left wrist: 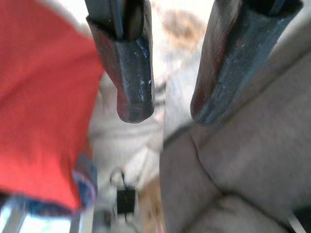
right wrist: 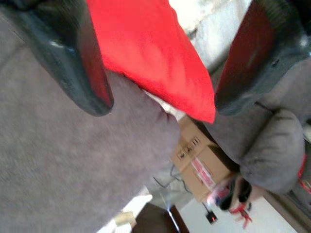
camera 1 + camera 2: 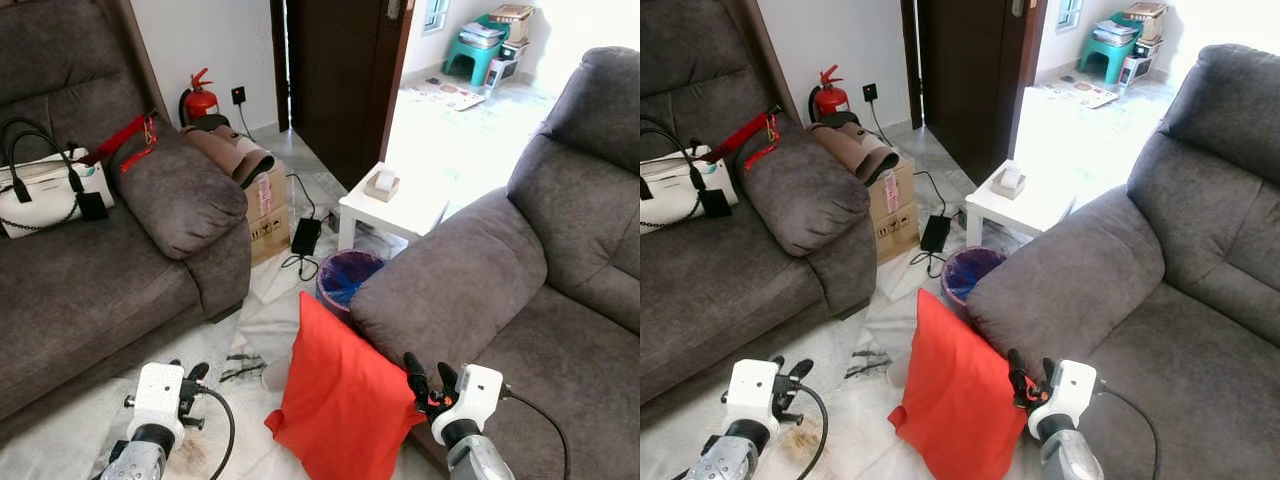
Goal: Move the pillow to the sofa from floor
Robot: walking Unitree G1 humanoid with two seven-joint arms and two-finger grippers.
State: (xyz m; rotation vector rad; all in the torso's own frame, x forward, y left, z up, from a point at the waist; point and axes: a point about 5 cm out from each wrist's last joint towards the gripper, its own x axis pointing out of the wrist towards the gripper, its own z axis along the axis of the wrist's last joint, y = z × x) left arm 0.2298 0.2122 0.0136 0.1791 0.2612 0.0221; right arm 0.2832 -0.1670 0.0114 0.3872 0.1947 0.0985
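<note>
The red pillow point(image 3: 340, 395) stands on edge on the floor, leaning against the right sofa point(image 3: 520, 290), long axis running up. The right tool point(image 3: 428, 382) sits spread just beside its right edge, much nearer than the left tool point(image 3: 190, 378), also spread.

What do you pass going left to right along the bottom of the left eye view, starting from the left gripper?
Left gripper → red pillow standing on the floor → right gripper → grey sofa.
</note>
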